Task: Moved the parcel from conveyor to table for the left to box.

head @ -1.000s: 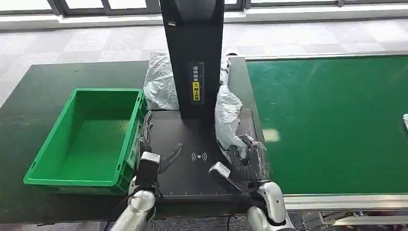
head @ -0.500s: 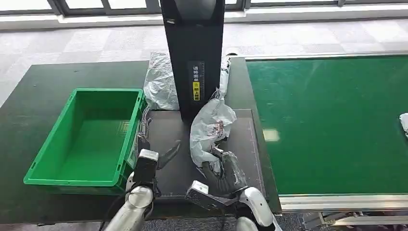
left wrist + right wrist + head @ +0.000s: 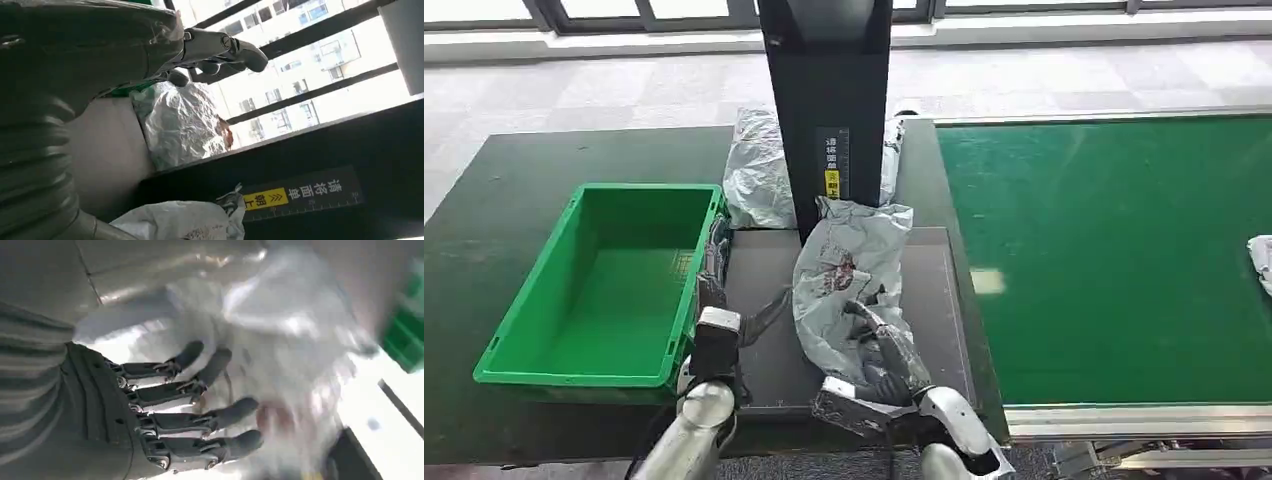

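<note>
While right robot hand point(image 3: 879, 350) releases parcel point(image 3: 844, 275) | left robot hand point(image 3: 734, 300) spread, holding nothing | green bin point(image 3: 524, 320) bare

Crinkled glossy plastic parcel point(image 3: 849, 270)

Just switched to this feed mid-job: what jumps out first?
The crumpled silver parcel is upright in the air above the dark scan pad in front of the black post, with the right hand on its near end. To its left sits the empty green crate, the left hand beside it.
</note>
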Tool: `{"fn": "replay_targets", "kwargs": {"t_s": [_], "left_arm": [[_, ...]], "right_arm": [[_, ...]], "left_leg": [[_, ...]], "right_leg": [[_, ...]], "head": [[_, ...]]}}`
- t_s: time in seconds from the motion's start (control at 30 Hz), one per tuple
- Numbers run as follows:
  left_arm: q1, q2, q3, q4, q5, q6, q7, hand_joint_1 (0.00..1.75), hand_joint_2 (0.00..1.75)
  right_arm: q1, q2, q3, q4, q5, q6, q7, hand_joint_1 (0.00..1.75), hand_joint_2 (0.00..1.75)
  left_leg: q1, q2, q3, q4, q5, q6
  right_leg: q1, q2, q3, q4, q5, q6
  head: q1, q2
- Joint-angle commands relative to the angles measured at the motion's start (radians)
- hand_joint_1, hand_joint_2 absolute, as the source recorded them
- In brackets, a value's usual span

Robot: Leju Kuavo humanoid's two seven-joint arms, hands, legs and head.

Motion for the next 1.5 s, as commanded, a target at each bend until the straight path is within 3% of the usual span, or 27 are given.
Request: {"fn": "replay_targets", "kwargs": {"t_s": [0.03,0.23,0.27,0.43,0.6,0.8,1.23,1.27,1.4,1.5], "left_arm": [[-0.044,0.005,0.057,0.091,0.050,0.021,-0.051,0.00,1.75],[-0.069,0.034,-0.002,0.161,0.011,-0.027,-0.029,0.00,1.75],[-0.080,0.047,-0.029,0.190,-0.001,-0.087,0.001,0.00,1.75],[-0.079,0.046,-0.026,0.207,-0.001,-0.096,-0.003,0.00,1.75],[-0.133,0.081,-0.168,0.419,-0.294,-0.346,0.159,0.00,1.75],[-0.187,0.068,-0.248,0.600,-0.490,-0.504,0.174,0.00,1.75],[-0.201,0.076,-0.259,0.603,-0.538,-0.546,0.190,0.00,1.75],[-0.201,0.076,-0.259,0.603,-0.538,-0.546,0.190,1.75,1.75],[-0.207,0.078,-0.232,0.578,-0.547,-0.570,0.169,1.75,1.75],[-0.212,0.069,-0.178,0.537,-0.538,-0.502,0.175,1.75,1.75]], "right_arm": [[0.025,-0.011,-0.107,-0.102,-0.157,-0.195,-0.145,0.00,1.75],[0.046,0.016,-0.160,-0.098,-0.274,-0.271,-0.258,0.00,1.75],[0.043,0.024,-0.171,-0.092,-0.295,-0.289,-0.278,0.00,1.75],[0.030,0.026,-0.173,-0.073,-0.304,-0.289,-0.283,0.00,1.75],[-0.016,0.046,-0.194,0.018,-0.346,-0.319,-0.321,0.00,1.75],[-0.001,0.053,-0.209,0.011,-0.324,-0.315,-0.320,0.00,1.75],[0.030,0.052,-0.218,-0.027,-0.303,-0.310,-0.304,0.00,1.75],[0.030,0.052,-0.218,-0.027,-0.303,-0.310,-0.304,0.00,1.75],[0.059,0.055,-0.232,-0.059,-0.274,-0.293,-0.272,0.00,1.75],[0.099,0.055,-0.247,-0.112,-0.258,-0.302,-0.260,0.00,1.75]], "left_leg": [[0.000,-0.003,0.001,-0.001,0.000,0.000],[0.001,-0.003,0.001,-0.001,0.000,0.000],[0.001,-0.003,0.002,-0.002,0.000,0.000],[0.001,-0.002,0.002,-0.002,0.000,0.000],[0.000,-0.001,0.003,-0.002,0.000,0.000],[0.000,-0.002,0.003,-0.002,0.001,0.000],[0.000,-0.001,0.005,-0.002,0.000,0.000],[0.001,-0.002,0.006,-0.003,0.000,0.000],[0.001,-0.003,0.005,-0.002,0.001,0.001],[0.001,-0.004,0.006,-0.002,0.001,0.001]], "right_leg": [[0.000,0.000,0.002,-0.001,0.000,0.000],[0.000,0.001,0.002,-0.002,0.000,0.000],[0.001,0.002,0.002,-0.002,0.000,-0.001],[0.000,0.003,0.002,-0.002,0.001,-0.001],[0.000,0.002,0.003,-0.002,0.000,-0.001],[0.000,0.002,0.003,-0.003,0.000,-0.001],[0.000,0.001,0.006,-0.002,0.001,0.000],[0.000,0.002,0.007,-0.004,0.001,0.000],[0.000,0.001,0.007,-0.003,0.001,-0.001],[-0.001,-0.001,0.008,-0.002,0.001,0.000]], "head": [[0.000,0.000],[0.000,0.000],[0.000,0.000],[0.000,0.000],[0.000,0.000],[0.000,0.000],[0.000,0.000],[0.000,0.000],[0.000,0.000],[0.000,0.000]]}}
